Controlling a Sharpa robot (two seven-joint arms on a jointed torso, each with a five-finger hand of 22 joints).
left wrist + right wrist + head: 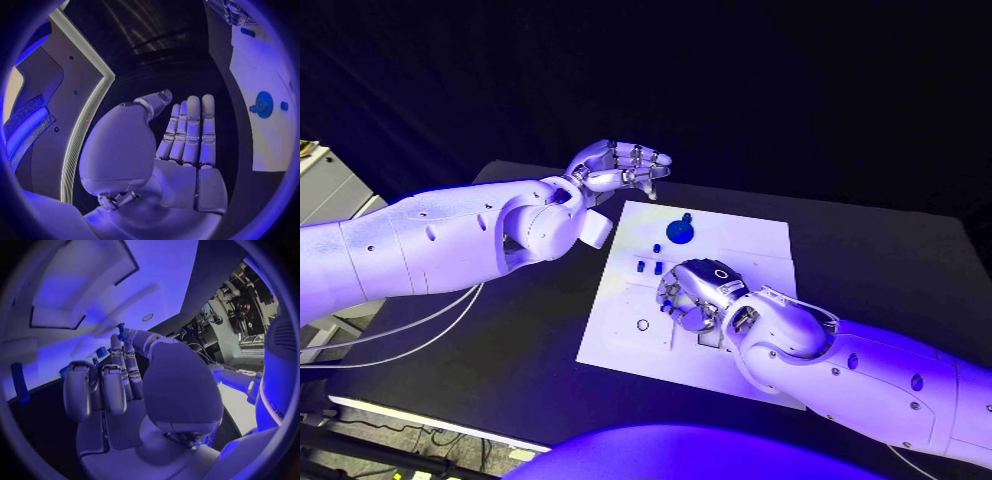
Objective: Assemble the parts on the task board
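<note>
The white task board (pixel 625 340) lies mid-table. A round blue part (pixel 679 231) stands near its far edge, with small blue pieces (pixel 646 266) a little nearer. My right hand (pixel 705 297) hangs low over the board's middle, fingers curled and pointing left and slantwise down. In the right wrist view its thumb and a finger meet on a small blue peg (pixel 120 329). My left hand (pixel 620 166) hovers above the board's far left corner and holds nothing. Its fingers (pixel 190 131) lie straight with the thumb apart. The left wrist view also shows the board (pixel 269 135) and the round blue part (pixel 262 104).
Black table (pixel 877 250) surrounds the board. A ring-shaped socket (pixel 642 324) and a rectangular recess (pixel 710 340) mark the board's near half. More blue pieces (pixel 19 382) show on the board (pixel 62 355) beyond my right hand's fingers. Cables (pixel 401 335) hang at the table's left.
</note>
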